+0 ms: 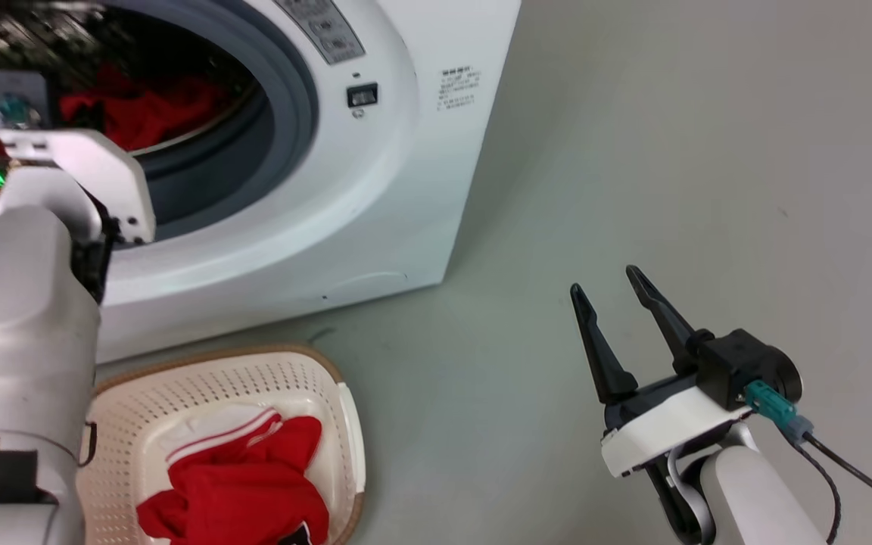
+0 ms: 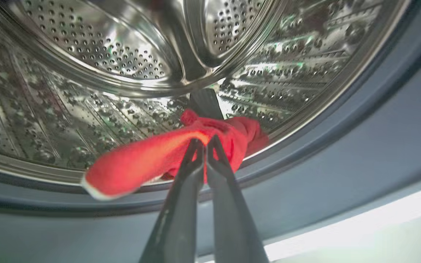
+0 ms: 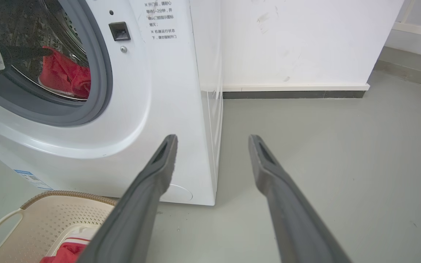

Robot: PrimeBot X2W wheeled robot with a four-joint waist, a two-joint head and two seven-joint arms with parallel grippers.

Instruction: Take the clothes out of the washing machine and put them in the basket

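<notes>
- head view: left arm reaches into the washing machine porthole; its claw is hidden here. a red garment lies in the drum. a striped red garment is already in the basket, on the floor just below the porthole. right gripper hangs wide open and empty, well apart from both.
- left wrist view: left gripper is pinched shut on a fold of the red garment, near the steel drum lip; one end w/ a white edge dangles to the side. risks: the grip looks thin, so the cloth may slip out on the pull; the loose end may drag or catch on the grey gasket.
- right wrist view: right fingers are spread w/ nothing between. the basket sits low, close under the machine front. risk: a release too early or off to the side prob drops the garment on the floor beside the rim.
</notes>
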